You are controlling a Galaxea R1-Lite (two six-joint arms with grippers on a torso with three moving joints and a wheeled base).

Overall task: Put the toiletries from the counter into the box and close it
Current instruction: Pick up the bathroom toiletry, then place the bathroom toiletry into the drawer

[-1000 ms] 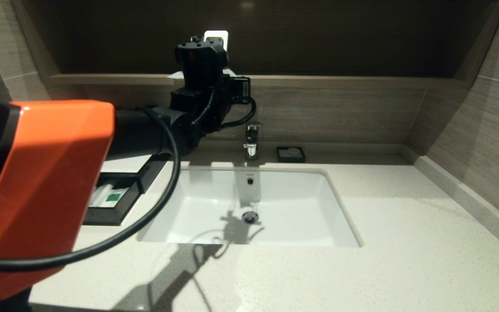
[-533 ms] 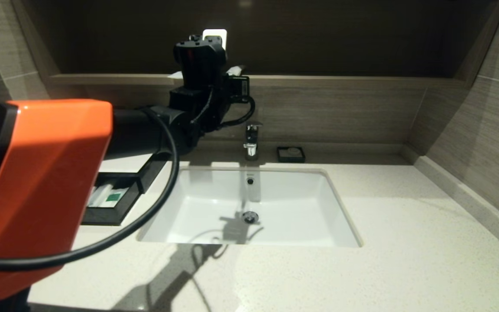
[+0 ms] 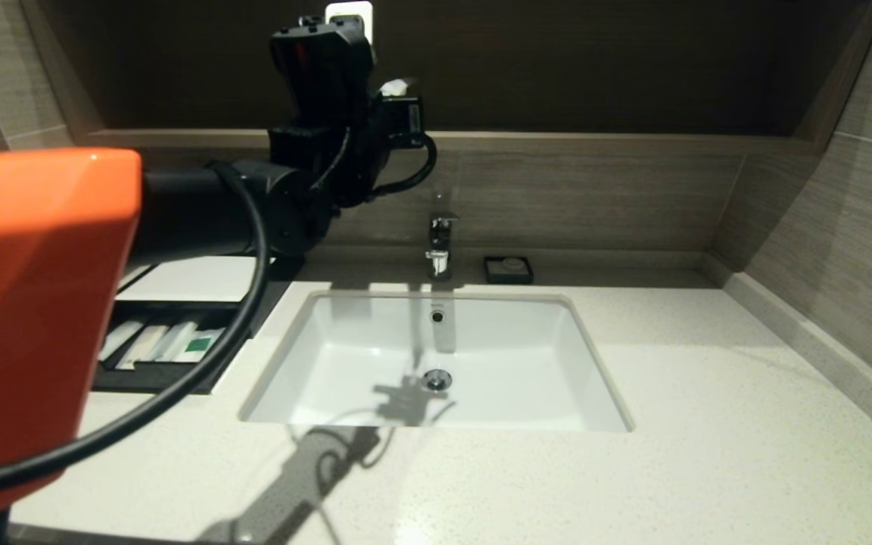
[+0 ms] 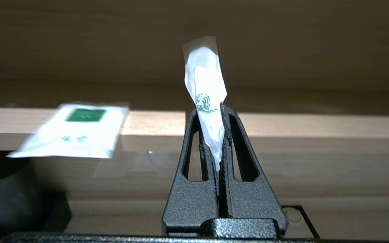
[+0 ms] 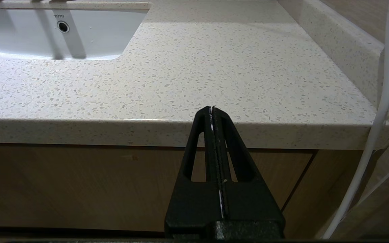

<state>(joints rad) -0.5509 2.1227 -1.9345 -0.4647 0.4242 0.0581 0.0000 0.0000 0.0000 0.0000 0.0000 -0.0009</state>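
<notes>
My left gripper (image 4: 209,109) is shut on the narrow white tube-like pouch (image 4: 205,84) and holds it up, clear of the brown wood-grain ledge (image 4: 316,126). In the head view the pouch's tip (image 3: 394,86) shows beside the raised left wrist, above the ledge (image 3: 595,141). The flat squarish sachet with a green mark (image 4: 73,135) lies on the ledge beside the gripper, overhanging its front edge. The arm hides it in the head view. The black box (image 3: 266,291) sits at the counter's left, white top panel (image 3: 194,278) bare, its drawer (image 3: 152,375) pulled out with several white packets inside.
A white sink (image 3: 436,363) with a chrome tap (image 3: 440,246) fills the middle. A small black soap dish (image 3: 508,269) stands behind it. My right gripper (image 5: 212,109) is parked, shut and empty, just in front of and above the speckled countertop's front edge (image 5: 79,130). A white cable (image 5: 380,101) hangs nearby.
My left arm has risen and shifted left, lifting the narrow pouch off the ledge. More of the open drawer now shows.
</notes>
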